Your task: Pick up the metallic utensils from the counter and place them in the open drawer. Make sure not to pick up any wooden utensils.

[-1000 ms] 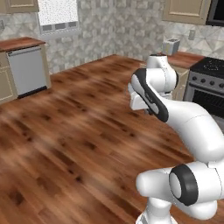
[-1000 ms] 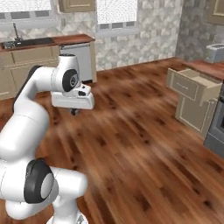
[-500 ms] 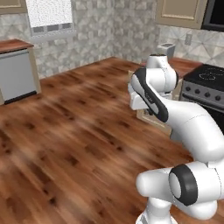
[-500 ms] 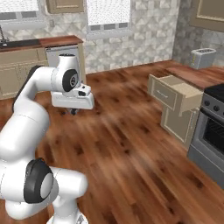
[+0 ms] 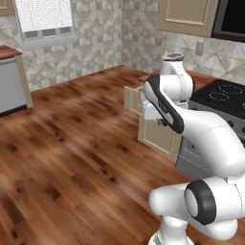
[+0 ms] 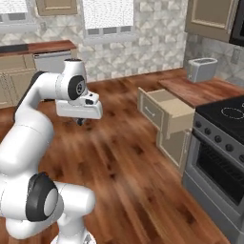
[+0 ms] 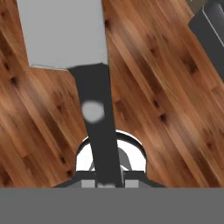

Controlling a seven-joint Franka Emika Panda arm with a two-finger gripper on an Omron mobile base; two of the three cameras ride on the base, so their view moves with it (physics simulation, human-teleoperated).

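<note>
Carrying the short silver-bladed knife with a black handle [image 7: 94, 100], clamped in the tool [image 7: 106, 175] above the wooden floor, well apart from the light beige open drawer [image 6: 180, 119] under the reddish-brown wood-grain tabletop [image 6: 205, 90]. Hold the grip firm and the blade level; bring it over the drawer's mouth and lower before letting go. Looks bare inside that drawer, judging from the right base view

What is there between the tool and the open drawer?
In the right base view, bare wood floor separates the tool from the open drawer; nothing stands there.
</note>
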